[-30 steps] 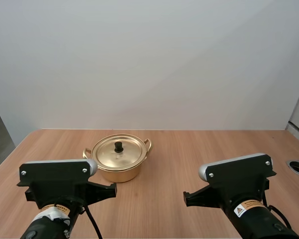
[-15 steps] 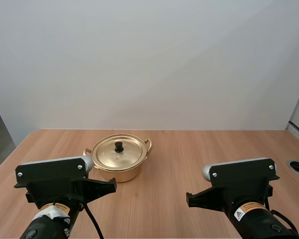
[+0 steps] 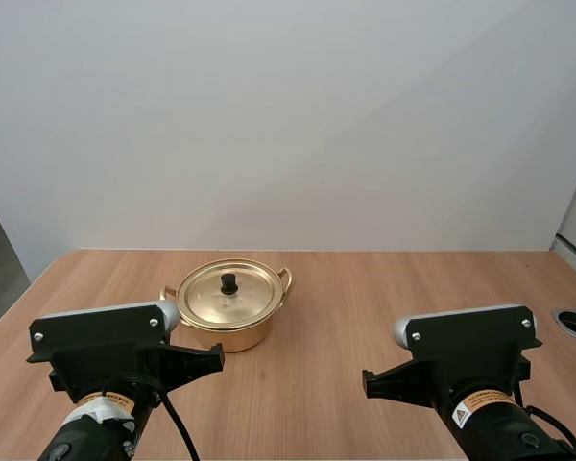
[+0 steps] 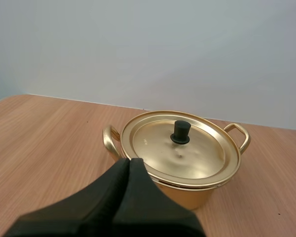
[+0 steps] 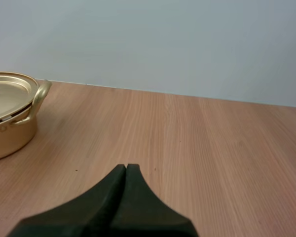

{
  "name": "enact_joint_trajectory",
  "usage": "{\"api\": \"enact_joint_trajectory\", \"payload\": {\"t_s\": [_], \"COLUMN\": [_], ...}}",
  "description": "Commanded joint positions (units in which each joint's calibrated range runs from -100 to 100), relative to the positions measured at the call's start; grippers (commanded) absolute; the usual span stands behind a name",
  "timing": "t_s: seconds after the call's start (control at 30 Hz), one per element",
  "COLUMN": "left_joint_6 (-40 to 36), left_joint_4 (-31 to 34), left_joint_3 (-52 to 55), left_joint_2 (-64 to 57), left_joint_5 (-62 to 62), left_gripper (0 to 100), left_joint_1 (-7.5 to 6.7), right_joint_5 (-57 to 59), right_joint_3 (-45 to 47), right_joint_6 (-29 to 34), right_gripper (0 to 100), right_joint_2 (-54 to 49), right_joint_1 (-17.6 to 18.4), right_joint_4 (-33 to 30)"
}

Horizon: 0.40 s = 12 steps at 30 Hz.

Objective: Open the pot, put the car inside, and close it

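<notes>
Left wrist: left gripper (image 4: 129, 163) pinched together before pot (image 4: 187, 197), lid (image 4: 197, 155) on. Right wrist: right gripper (image 5: 126, 168) likewise, over bare table.

pot (image 3: 232, 336): glossy gold metal | lid knob (image 4: 180, 132): matt black | table (image 3: 365, 307): smooth wood grain

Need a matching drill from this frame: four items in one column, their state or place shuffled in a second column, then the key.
1. round gold metal lid
2. small black knob
3. left end effector
4. right end effector

A. upright at the lid's centre
B. shut, aimed at the gold metal pot
C. closed on the pot
D. shut, aimed at bare wooden table beside the pot

Pairs: 1-C, 2-A, 3-B, 4-D
</notes>
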Motion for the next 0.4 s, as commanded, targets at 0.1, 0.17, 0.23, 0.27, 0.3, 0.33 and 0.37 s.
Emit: {"api": "enact_joint_trajectory", "payload": {"t_s": [0.1, 0.17, 0.23, 0.27, 0.3, 0.33, 0.37], "left_joint_6": [0.09, 0.09, 0.09, 0.09, 0.09, 0.09, 0.09], "left_joint_4": [-0.09, -0.09, -0.09, -0.09, -0.09, -0.09, -0.09], "left_joint_3": [0.00, 0.00, 0.00, 0.00, 0.00, 0.00, 0.00], "left_joint_2": [-0.01, -0.01, -0.01, -0.01, -0.01, -0.01, -0.01], "left_joint_5": [-0.09, -0.09, -0.09, -0.09, -0.09, -0.09, -0.09], "left_gripper": [0, 0, 0, 0, 0, 0, 0], "left_joint_1": [0.00, 0.00, 0.00, 0.00, 0.00, 0.00, 0.00], "right_joint_5": [-0.03, -0.03, -0.03, -0.03, -0.03, -0.03, -0.03], "right_joint_3": [0.00, 0.00, 0.00, 0.00, 0.00, 0.00, 0.00], "right_joint_6": [0.07, 0.07, 0.07, 0.07, 0.07, 0.07, 0.07], "right_gripper": [0, 0, 0, 0, 0, 0, 0], "right_joint_2": [0.00, 0.00, 0.00, 0.00, 0.00, 0.00, 0.00], "right_joint_1": [-0.03, -0.03, -0.03, -0.03, -0.03, -0.03, -0.03], "right_joint_4": [0.20, 0.19, 0.31, 0.54, 0.65, 0.65, 0.65]}}
